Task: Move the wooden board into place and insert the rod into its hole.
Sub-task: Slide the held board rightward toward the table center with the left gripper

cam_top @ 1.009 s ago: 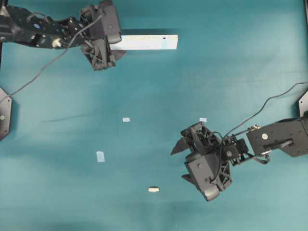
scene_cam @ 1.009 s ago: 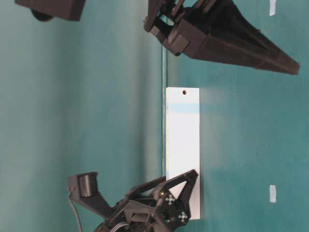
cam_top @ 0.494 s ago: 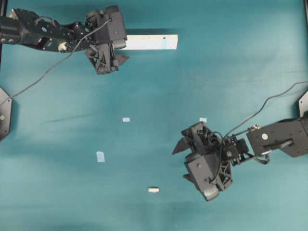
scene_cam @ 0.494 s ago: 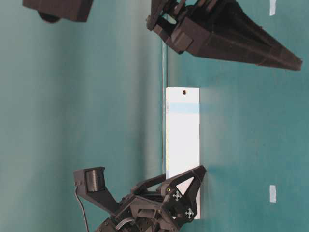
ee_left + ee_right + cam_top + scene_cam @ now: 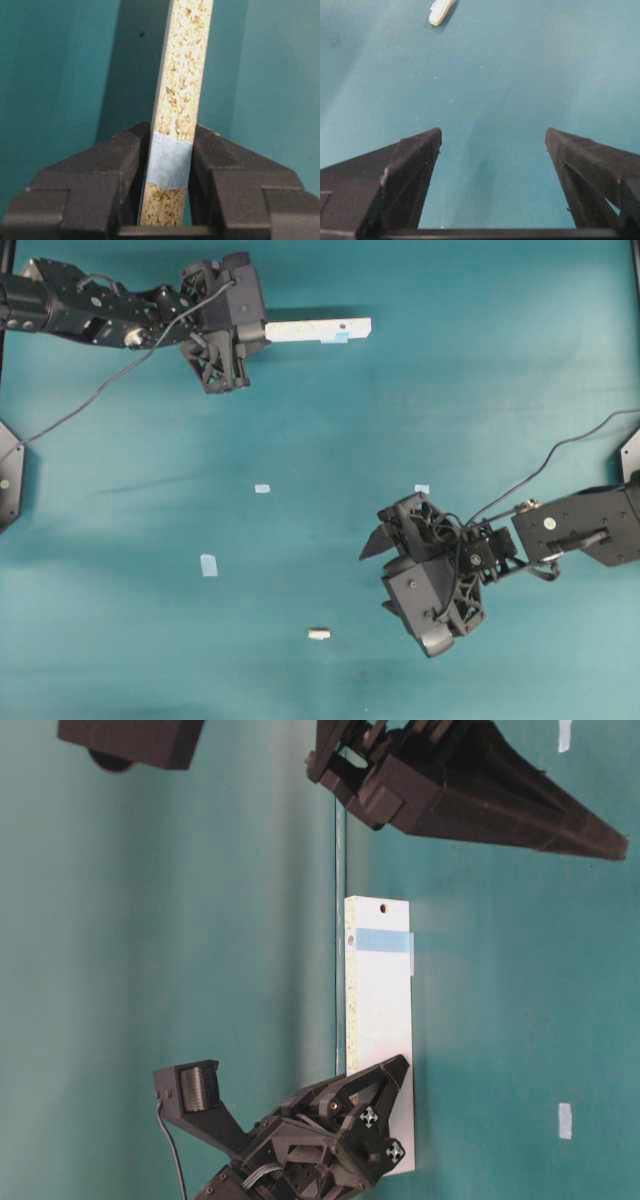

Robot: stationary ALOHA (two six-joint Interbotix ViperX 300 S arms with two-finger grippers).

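Two matte blk arms, blk cables, angular plastic gripper [image 5: 250, 335] fingers, small white markings.

Even bright light, soft shadows, sharp

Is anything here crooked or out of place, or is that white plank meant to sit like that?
The wooden board looks odd: it is tipped up on its long edge, not flat, pinched at one end by the left gripper, so its rough chipboard edge shows. The rod lies alone on the table, far from the board. Nothing looks damaged.
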